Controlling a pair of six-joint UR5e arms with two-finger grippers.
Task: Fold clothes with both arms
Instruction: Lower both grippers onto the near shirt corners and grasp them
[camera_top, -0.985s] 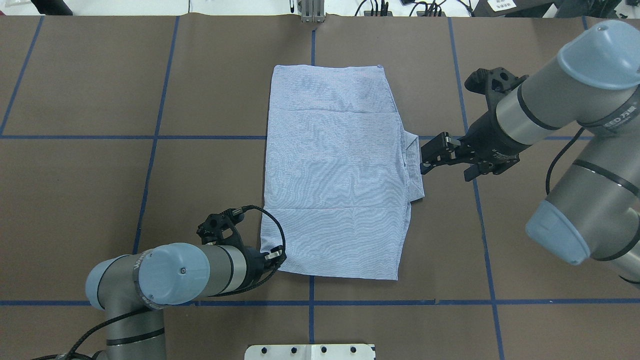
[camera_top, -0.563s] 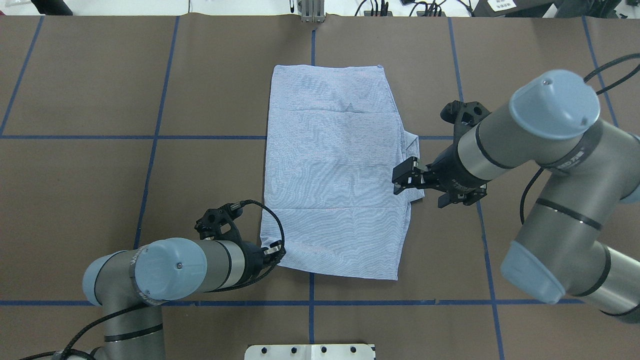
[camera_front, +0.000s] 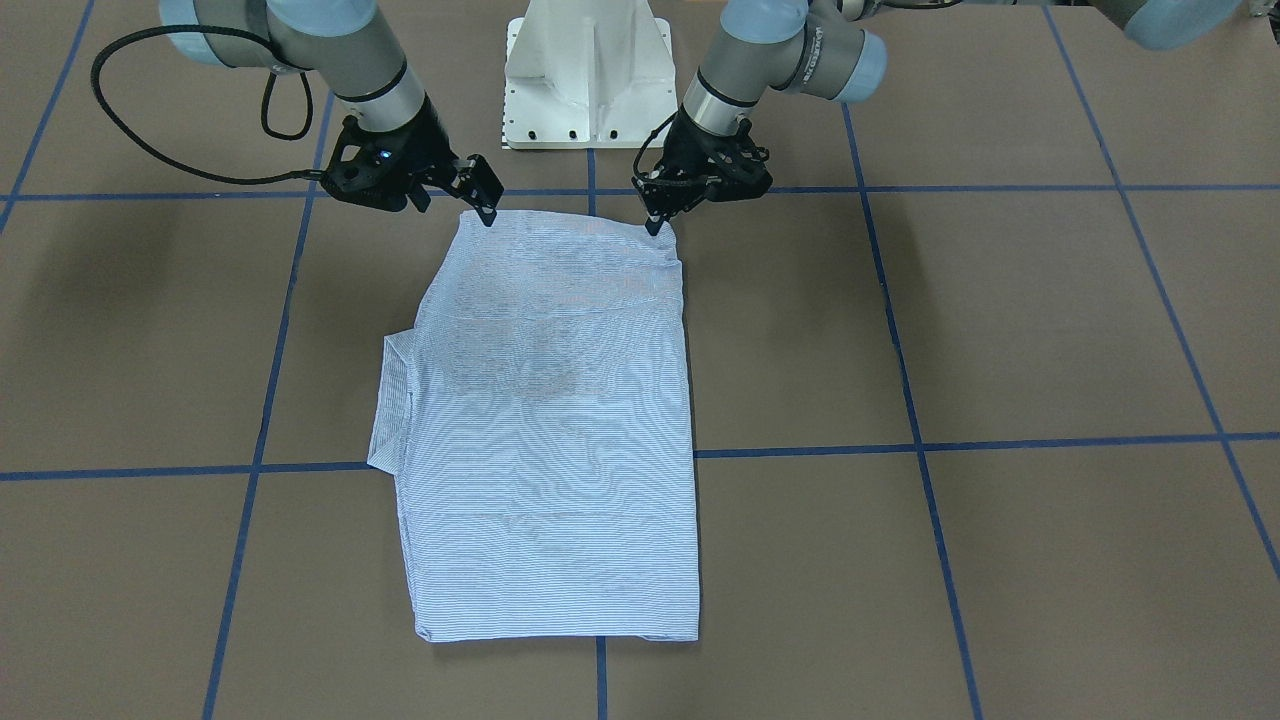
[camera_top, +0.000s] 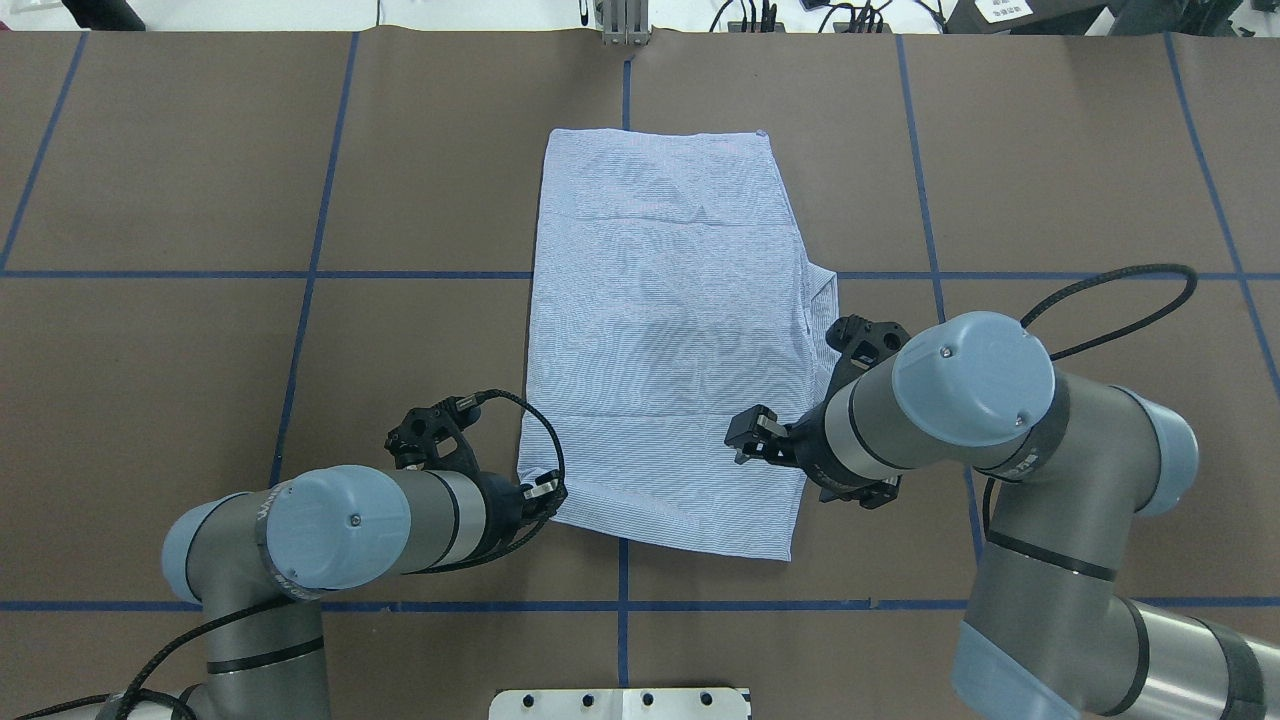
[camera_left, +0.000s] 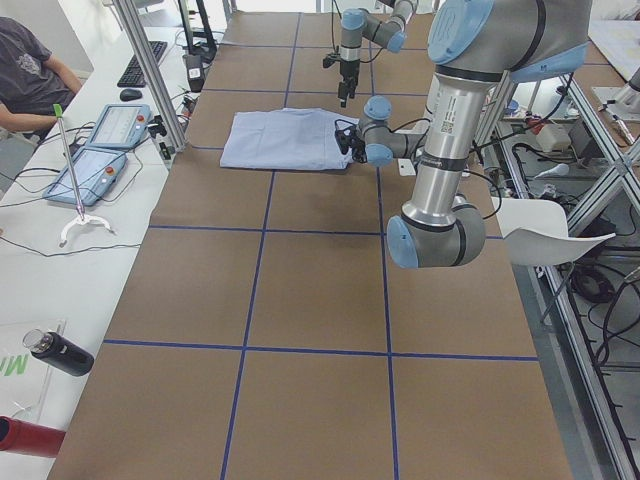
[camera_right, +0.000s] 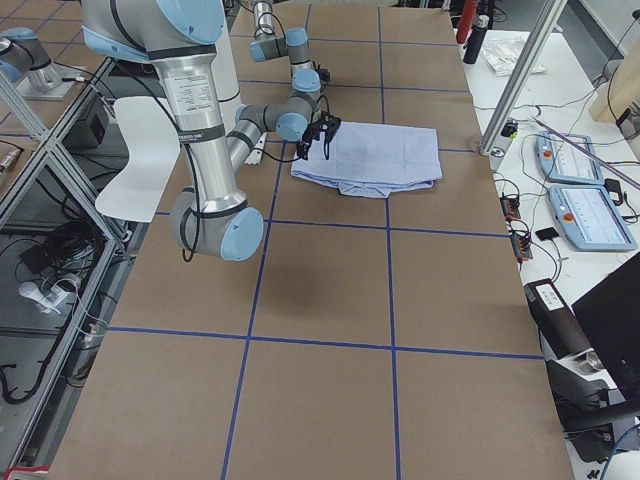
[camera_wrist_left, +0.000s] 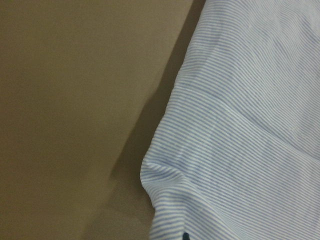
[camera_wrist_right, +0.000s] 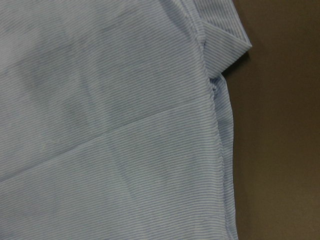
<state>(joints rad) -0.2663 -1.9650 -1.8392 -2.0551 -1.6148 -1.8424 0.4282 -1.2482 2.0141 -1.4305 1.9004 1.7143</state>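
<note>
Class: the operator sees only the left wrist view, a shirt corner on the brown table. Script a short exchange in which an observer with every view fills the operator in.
Operator: Where is the right gripper?
Observer: The right gripper hangs over the shirt's near right part.
Operator: Is the fold tidy all round?
Observer: No, a sleeve juts out past the shirt's right edge.
</note>
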